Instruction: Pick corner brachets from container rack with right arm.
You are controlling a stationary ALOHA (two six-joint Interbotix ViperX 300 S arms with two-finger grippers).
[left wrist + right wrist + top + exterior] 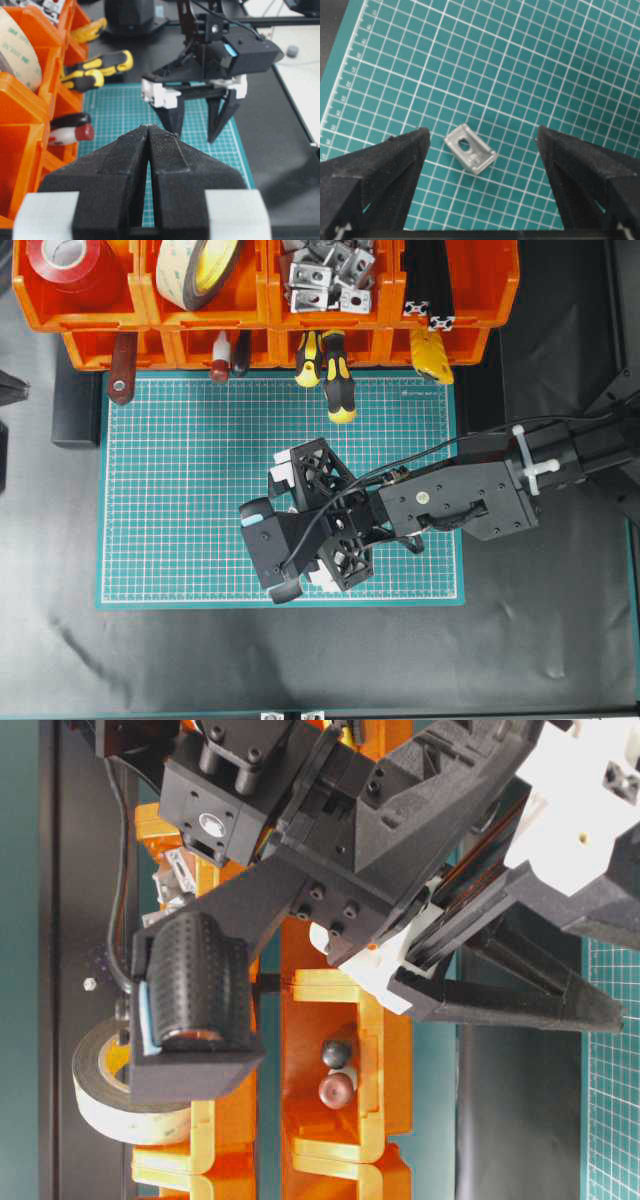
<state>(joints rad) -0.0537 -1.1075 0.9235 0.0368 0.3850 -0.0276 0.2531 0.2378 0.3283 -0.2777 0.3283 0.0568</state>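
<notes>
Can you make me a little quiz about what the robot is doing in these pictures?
1. True or false: the right gripper is squeezing the corner bracket.
2. What does the corner bracket lie on: A the green mat, B an orange bin, C the black table?
3. Fill in: the left gripper has its fingers ____.

Key: 1 false, its fingers stand wide apart on each side of the bracket. 2 A. 3 shut.

Small ruler numbers edge the green mat (380,60), too blurred to read.
</notes>
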